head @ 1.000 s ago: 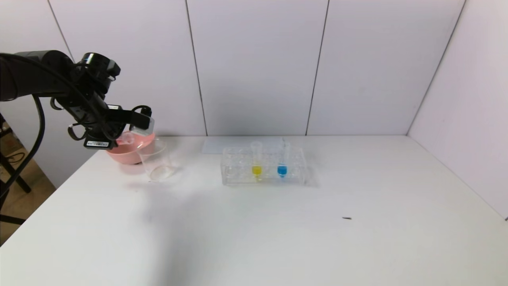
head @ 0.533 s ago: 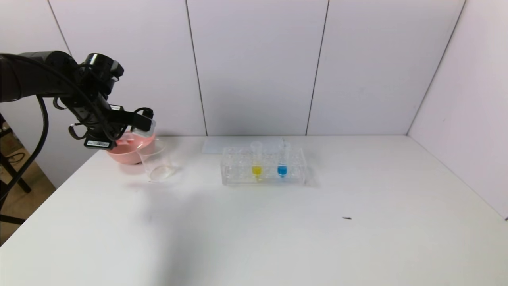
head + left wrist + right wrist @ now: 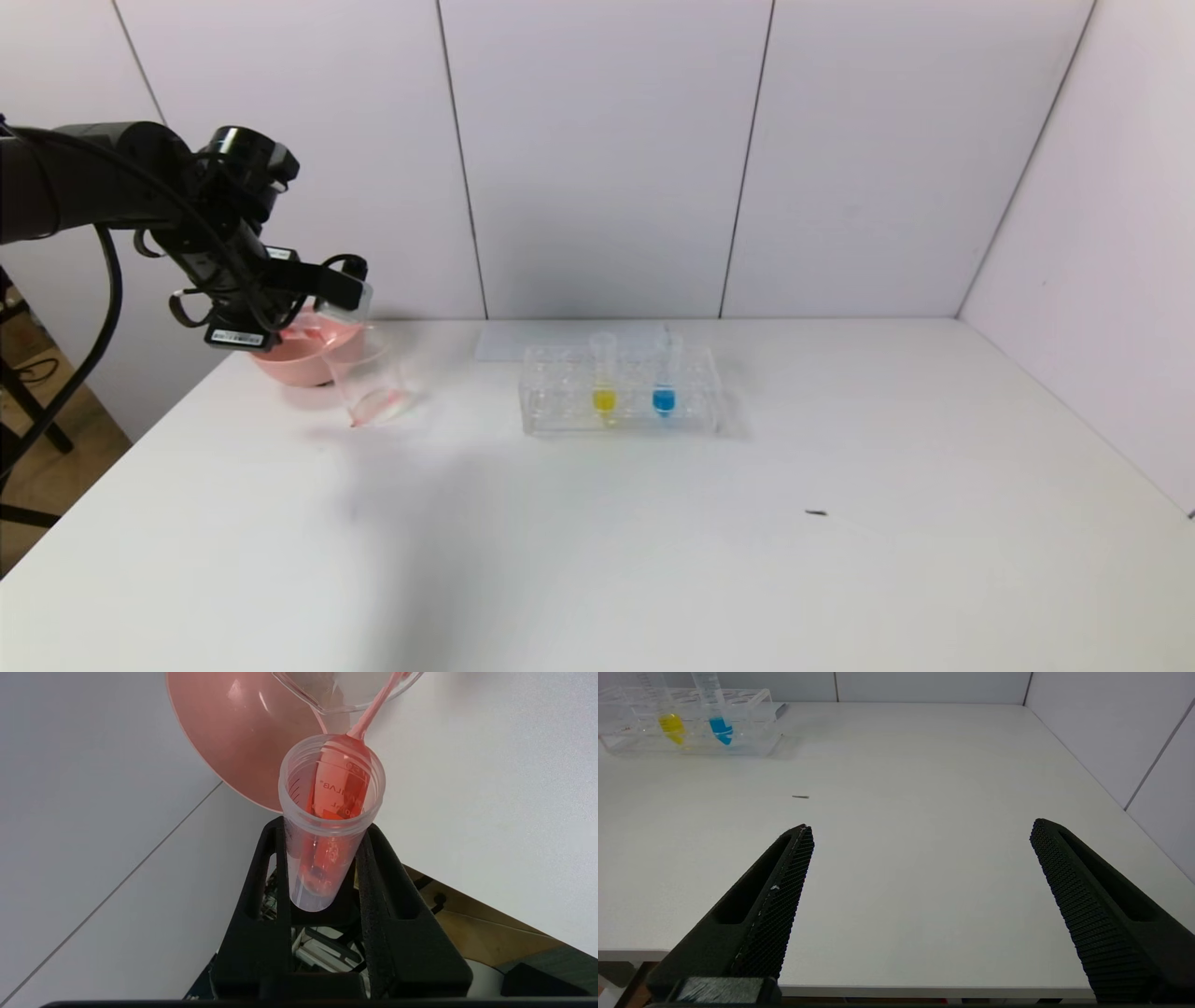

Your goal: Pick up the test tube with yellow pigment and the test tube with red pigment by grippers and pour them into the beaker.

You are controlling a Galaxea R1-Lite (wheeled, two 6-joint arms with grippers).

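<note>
Left gripper (image 3: pixel 322 858): I saw it raised above the far left corner of the tabletop (image 3: pixel 597 541), over the pink bowl (image 3: pixel 297 359) and the beaker (image 3: pixel 369 383); its two black fingers (image 3: pixel 261 891) were clamped on the red-pigment test tube (image 3: pixel 327 826).
Red-pigment test tube: I read it as tipped over, open mouth pointing down at the beaker. A thin stream of red liquid (image 3: pixel 376 711) ran from its lip into the beaker's mouth.
Beaker: it stood on the tabletop near the far left corner, just in front of the pink bowl and on the side nearer the rack; whether the two touched, I could not tell. A pale red film showed at its base in the head view.
Yellow-pigment test tube (image 3: pixel 604 378): it stood upright in the clear tube rack (image 3: pixel 621 392), toward the far edge of the tabletop, about mid-width.
Blue-pigment test tube (image 3: pixel 664 378): upright in the same rack, just beside the yellow one on the side away from the beaker.
Right gripper (image 3: pixel 920 891): I saw it only in its own wrist view, raised above the near edge of the tabletop, fingers (image 3: pixel 780 891) wide apart and holding nothing.
Dark speck (image 3: pixel 816 512): it lay on bare tabletop, well apart from the rack.
</note>
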